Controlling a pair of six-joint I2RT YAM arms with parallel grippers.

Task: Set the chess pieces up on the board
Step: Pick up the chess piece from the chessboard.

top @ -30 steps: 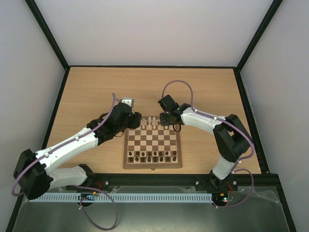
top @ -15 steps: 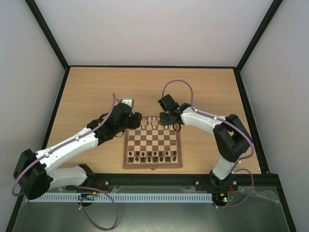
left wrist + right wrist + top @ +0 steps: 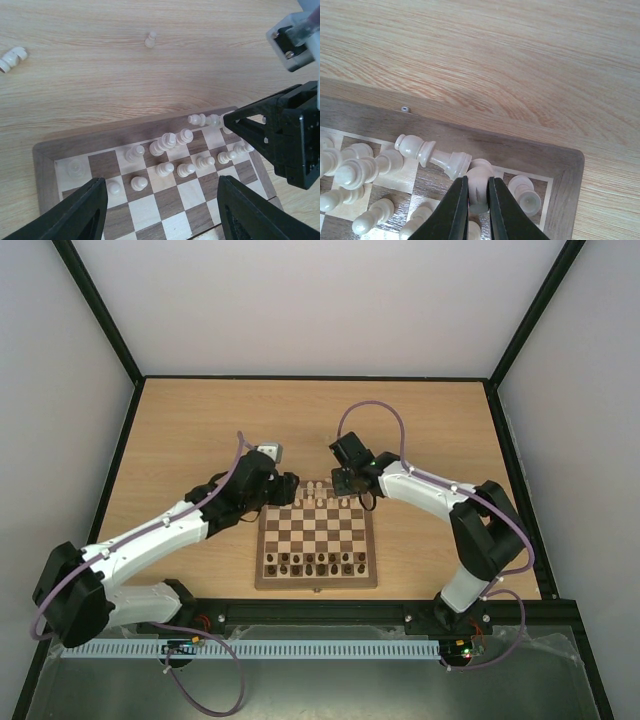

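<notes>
The board [image 3: 316, 583] lies between the arms. Dark chess pieces [image 3: 315, 562] stand along its near side and cream chess pieces [image 3: 315, 495] along its far side. My right gripper [image 3: 479, 200] is shut on a cream piece [image 3: 480, 176] over the back row by the far right corner. Beside it a cream piece [image 3: 427, 152] lies tipped over, and another [image 3: 524, 192] stands in the corner square. My left gripper [image 3: 161, 186] hangs open above the far left part of the board [image 3: 45, 155], over the cream pawns [image 3: 165, 169], holding nothing.
Two cream pieces are off the board on the tabletop beyond it: one upright [image 3: 150, 39] and one lying down [image 3: 12, 58]. The right arm's black gripper body [image 3: 285, 135] sits close on the right of the left wrist view. Black frame rails edge the table.
The right gripper's jaws have closed onto the cream piece at the back row. The left arm has edged slightly right, along the board's far side.
</notes>
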